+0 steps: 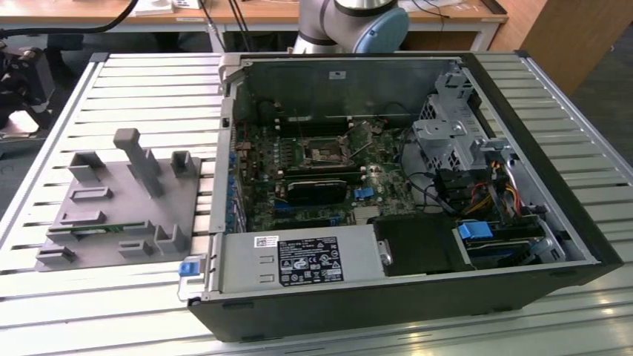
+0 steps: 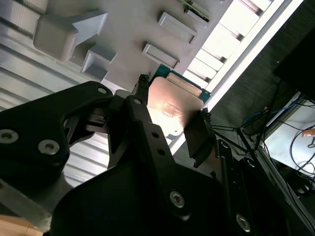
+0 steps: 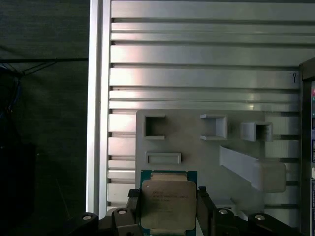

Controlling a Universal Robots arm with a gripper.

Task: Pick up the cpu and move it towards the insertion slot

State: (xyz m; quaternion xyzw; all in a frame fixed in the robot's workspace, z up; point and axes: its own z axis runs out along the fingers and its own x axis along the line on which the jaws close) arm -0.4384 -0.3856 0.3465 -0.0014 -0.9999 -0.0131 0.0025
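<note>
Your end effector (image 3: 168, 209) is clenched on the cpu (image 3: 167, 201), its two black fingers (image 3: 204, 204) pressing opposite edges of the chip. You can see the same grasp in the second wrist view, where the silver top of the cpu (image 2: 172, 105) faces the camera. The chip hangs over the grey fixture (image 3: 197, 152) lying on the slatted table (image 1: 148, 89). Look to the exterior view's right of that fixture (image 1: 118, 215) for the open computer case (image 1: 396, 304). The insertion slot (image 1: 327, 153) sits on its board, well apart from the fixture.
</note>
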